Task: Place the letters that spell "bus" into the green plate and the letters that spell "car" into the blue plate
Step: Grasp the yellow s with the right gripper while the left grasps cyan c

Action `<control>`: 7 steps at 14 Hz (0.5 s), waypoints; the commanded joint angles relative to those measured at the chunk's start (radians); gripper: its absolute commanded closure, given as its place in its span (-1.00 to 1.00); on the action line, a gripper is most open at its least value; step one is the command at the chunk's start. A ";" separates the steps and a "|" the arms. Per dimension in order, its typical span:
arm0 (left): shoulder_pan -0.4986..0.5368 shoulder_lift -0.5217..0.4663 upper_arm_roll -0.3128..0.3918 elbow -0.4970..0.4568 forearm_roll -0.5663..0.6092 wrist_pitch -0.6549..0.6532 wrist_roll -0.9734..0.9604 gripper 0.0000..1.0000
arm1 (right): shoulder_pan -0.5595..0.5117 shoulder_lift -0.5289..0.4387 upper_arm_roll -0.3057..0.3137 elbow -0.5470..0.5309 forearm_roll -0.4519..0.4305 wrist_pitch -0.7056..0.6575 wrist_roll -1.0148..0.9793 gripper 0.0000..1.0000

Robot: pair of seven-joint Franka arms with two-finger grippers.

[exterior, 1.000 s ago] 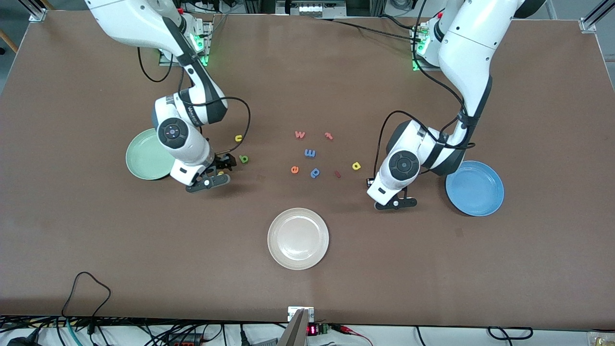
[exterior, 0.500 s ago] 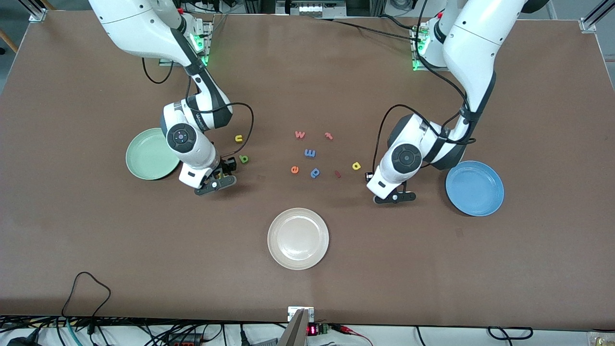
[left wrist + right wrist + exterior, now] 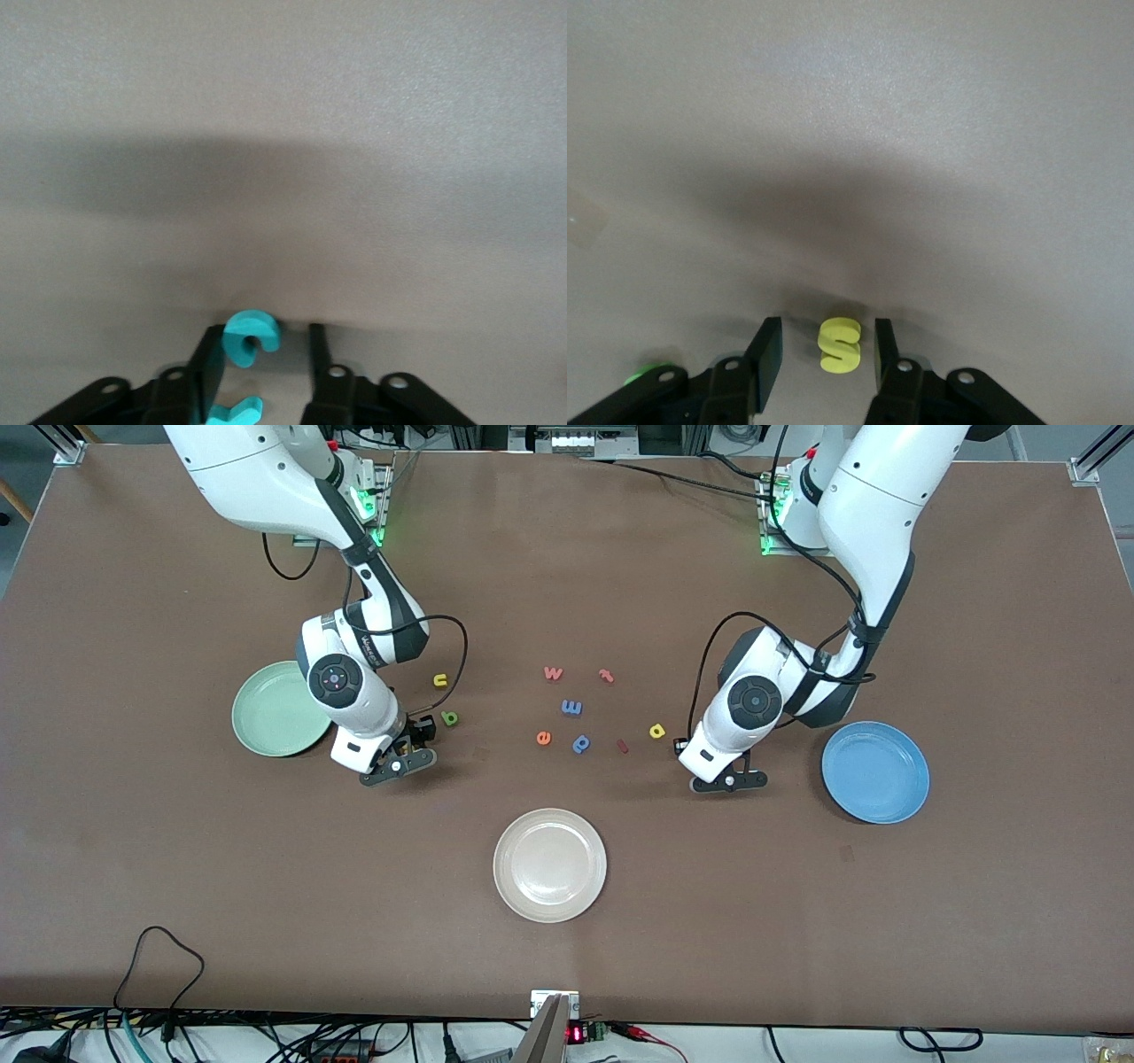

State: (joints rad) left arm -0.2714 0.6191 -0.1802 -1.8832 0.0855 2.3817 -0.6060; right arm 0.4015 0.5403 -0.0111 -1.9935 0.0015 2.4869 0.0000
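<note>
In the right wrist view a yellow "s" [image 3: 840, 343] lies on the table between the fingers of my right gripper [image 3: 827, 326], which is open with a gap on each side. That gripper [image 3: 403, 755] is down at the table beside the green plate [image 3: 276, 708]. The yellow "u" [image 3: 440, 680] and green "b" [image 3: 450, 717] lie close by. My left gripper [image 3: 264, 332] is open around a teal "c" [image 3: 248, 335], which touches one finger only. A teal "r" [image 3: 235, 412] lies deeper between the fingers. That gripper [image 3: 709, 766] sits between the yellow "a" [image 3: 656, 731] and the blue plate [image 3: 875, 771].
A white plate [image 3: 549, 864] stands nearer the front camera, mid-table. Loose letters lie between the arms: an orange "w" [image 3: 553, 673], pink "t" [image 3: 606, 676], blue "m" [image 3: 571, 708], orange "e" [image 3: 543, 737], blue "p" [image 3: 581, 743] and a small red piece [image 3: 622, 746].
Both grippers' jaws have narrowed round their letters. The right gripper came down toward the table and is still moving. The left gripper crept toward the yellow "a".
</note>
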 commanded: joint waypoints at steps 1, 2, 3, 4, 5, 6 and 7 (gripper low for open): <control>0.015 -0.035 -0.010 -0.042 0.019 0.002 -0.006 0.72 | -0.016 0.018 0.000 0.008 -0.001 0.013 -0.015 0.00; 0.027 -0.048 -0.010 -0.039 0.019 -0.005 -0.003 0.80 | -0.016 0.020 0.000 0.007 -0.001 0.015 -0.015 0.00; 0.037 -0.064 -0.010 -0.036 0.020 -0.016 0.000 0.81 | -0.016 0.018 0.000 0.005 -0.003 0.015 -0.015 0.00; 0.050 -0.087 -0.008 -0.024 0.020 -0.062 0.041 0.81 | -0.018 0.018 0.000 0.004 -0.003 0.015 -0.015 0.07; 0.069 -0.099 -0.005 0.001 0.020 -0.123 0.084 0.81 | -0.018 0.018 0.000 0.004 -0.003 0.013 -0.015 0.21; 0.093 -0.107 -0.001 0.016 0.023 -0.181 0.122 0.80 | -0.018 0.020 0.000 0.004 -0.003 0.013 -0.014 0.25; 0.124 -0.111 0.001 0.030 0.023 -0.215 0.161 0.80 | -0.018 0.020 0.000 0.004 -0.001 0.013 -0.014 0.25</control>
State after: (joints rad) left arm -0.2027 0.5495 -0.1777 -1.8647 0.0879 2.2497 -0.5210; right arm 0.3919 0.5514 -0.0171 -1.9922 -0.0005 2.4927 -0.0016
